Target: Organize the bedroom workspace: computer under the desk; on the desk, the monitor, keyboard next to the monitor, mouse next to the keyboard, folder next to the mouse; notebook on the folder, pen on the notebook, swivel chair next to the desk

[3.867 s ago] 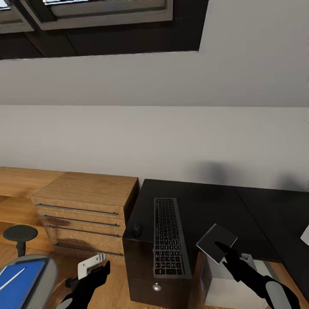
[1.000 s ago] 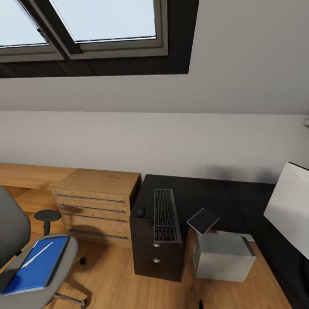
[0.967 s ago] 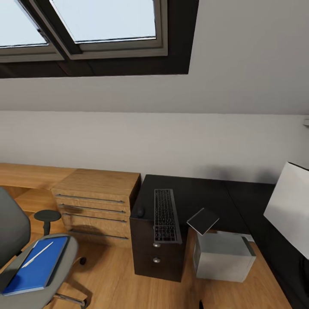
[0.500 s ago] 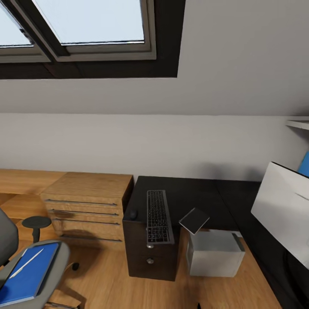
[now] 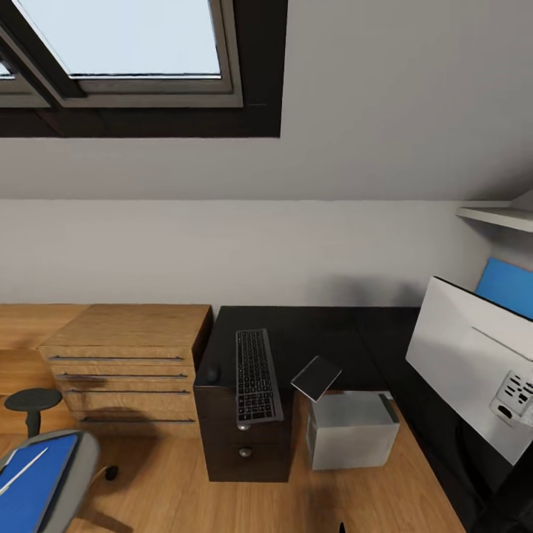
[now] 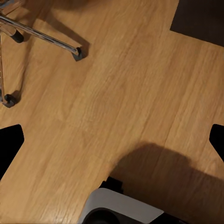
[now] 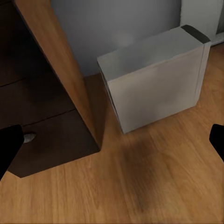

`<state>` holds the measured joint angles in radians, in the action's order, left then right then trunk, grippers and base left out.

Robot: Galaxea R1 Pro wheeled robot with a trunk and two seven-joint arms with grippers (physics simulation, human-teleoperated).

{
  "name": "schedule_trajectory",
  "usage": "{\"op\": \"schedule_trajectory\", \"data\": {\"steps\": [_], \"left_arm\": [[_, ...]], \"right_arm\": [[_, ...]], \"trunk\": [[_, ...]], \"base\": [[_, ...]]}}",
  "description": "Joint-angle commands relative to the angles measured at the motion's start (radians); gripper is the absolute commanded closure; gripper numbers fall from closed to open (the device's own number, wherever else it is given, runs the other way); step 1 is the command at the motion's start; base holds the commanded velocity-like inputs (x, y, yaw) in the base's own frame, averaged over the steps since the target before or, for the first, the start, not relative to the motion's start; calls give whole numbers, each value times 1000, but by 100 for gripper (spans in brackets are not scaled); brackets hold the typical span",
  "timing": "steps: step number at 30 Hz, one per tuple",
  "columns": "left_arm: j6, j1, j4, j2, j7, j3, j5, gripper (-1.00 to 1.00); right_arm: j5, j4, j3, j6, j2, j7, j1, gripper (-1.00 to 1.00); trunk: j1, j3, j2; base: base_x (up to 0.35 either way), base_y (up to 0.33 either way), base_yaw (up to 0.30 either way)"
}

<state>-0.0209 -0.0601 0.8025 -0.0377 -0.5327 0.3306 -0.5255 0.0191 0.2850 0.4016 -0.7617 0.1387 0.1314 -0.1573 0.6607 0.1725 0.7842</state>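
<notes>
Sitting on the glossy black desk [image 5: 333, 333], the keyboard [image 5: 255, 376] overhangs the front edge above the dark drawer unit [image 5: 240, 437], with the mouse [image 5: 212, 374] just beside it at 9 o'clock. At 3 o'clock from the keyboard a dark thin square panel [image 5: 316, 378] leans tilted at the desk edge, above the computer [image 5: 349, 430], which stands on the wooden floor [image 5: 355, 496] under the desk. The monitor [image 5: 474, 363] shows its pale back at 3 o'clock of the head view, more of it than half a second ago: the whole view has swung right, so the camera moved, not the things. The swivel chair [image 5: 70, 474] is in the 8 o'clock corner, the blue folder [image 5: 29, 488] on its seat and a white pen [image 5: 22, 471] lying on the folder. Wooden low drawers [image 5: 126, 370] stand left of the desk. Left gripper [image 6: 112, 140] and right gripper [image 7: 112, 144] each show black fingertips wide apart at the frame edges, holding nothing.
</notes>
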Motion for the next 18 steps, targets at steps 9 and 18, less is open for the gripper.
{"op": "schedule_trajectory", "data": {"steps": [9,18], "left_arm": [[-2,0,1,-2,-7,5,-11,-100],[-2,0,-1,-2,-7,5,-13,-100]], "right_arm": [[2,-1,-10,-1,1,8,-1,-100],[2,-5,-25,-1,1,8,-1,-100]], "trunk": [[-34,-27,-62],[-69,-55,-125]], "base": [[0,0,-7],[-54,0,-1]]}}
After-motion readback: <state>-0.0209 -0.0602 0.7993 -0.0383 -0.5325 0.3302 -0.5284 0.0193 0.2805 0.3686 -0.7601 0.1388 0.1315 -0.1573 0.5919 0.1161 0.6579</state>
